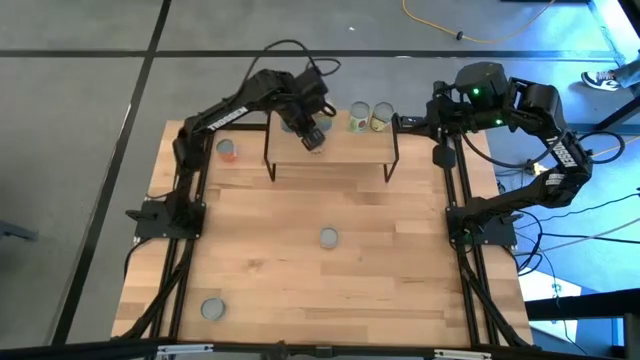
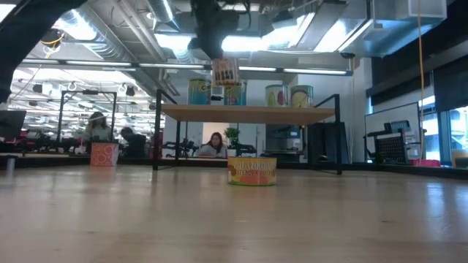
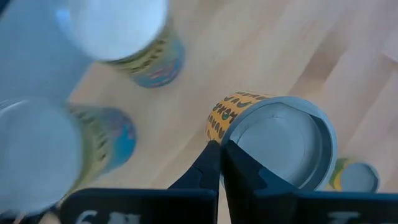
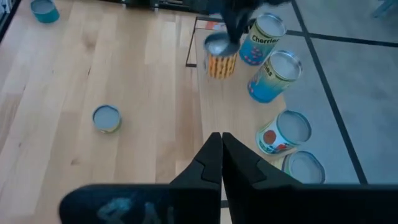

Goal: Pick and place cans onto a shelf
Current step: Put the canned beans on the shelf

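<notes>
My left gripper [image 1: 313,138] is shut on a yellow-orange can [image 2: 225,71] just above the shelf [image 2: 248,112], a light plank on thin black legs at the table's far middle. Two blue-green cans [image 2: 199,91] [image 2: 235,93] stand on the plank beside it, and two more [image 2: 276,95] [image 2: 301,96] stand toward its right end. My right gripper [image 4: 221,149] [image 1: 408,122] is shut and empty, right of the shelf. My left gripper pinches the yellow-orange can's top rim [image 3: 219,138] at one edge between its two fingers. The fingers come from above, pointing down. The can hangs upright below them, lifted clear of the shelf's plank.
A wide yellow-orange can [image 2: 252,171] stands at the table's middle [image 1: 328,237]. A red-orange can [image 1: 228,150] stands left of the shelf, and another can [image 1: 212,309] at the near left. People sit in the room behind the table.
</notes>
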Tool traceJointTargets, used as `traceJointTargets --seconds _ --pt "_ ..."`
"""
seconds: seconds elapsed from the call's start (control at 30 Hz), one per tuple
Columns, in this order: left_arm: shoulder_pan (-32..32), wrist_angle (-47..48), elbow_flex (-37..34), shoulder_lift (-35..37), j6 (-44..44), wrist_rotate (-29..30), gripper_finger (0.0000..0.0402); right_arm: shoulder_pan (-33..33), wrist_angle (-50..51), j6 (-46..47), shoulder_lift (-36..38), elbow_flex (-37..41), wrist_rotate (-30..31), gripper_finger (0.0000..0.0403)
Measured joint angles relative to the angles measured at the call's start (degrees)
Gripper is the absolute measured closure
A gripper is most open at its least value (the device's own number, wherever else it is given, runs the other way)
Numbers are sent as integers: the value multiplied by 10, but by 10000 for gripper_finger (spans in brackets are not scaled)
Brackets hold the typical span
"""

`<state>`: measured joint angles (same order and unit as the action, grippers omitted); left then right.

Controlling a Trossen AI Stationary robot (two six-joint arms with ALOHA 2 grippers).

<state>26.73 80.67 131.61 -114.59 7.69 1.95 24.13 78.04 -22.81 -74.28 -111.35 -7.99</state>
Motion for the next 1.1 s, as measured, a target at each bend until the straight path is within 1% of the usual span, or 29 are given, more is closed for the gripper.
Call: traceJointTargets --seconds 0.1,0.47,0.53,0.7,0.83,1.1 --pt "0 -9 0 -18 -13 -11 401 0 -2 0 0 0 0 398" --pt "-13 -26 0 -74 -54 5 401 0 -3 0 0 0 0 398" --pt "-16 -29 0 -76 -60 9 401 0 -3 0 0 0 0 398" --pt "-21 -44 0 -78 -70 53 383 0 -3 0 0 0 0 398" --pt "-21 -44 0 -76 -83 77 381 0 -4 0 0 0 0 398" --pt "-22 -47 0 -76 -83 78 388 0 -5 0 0 0 0 398"
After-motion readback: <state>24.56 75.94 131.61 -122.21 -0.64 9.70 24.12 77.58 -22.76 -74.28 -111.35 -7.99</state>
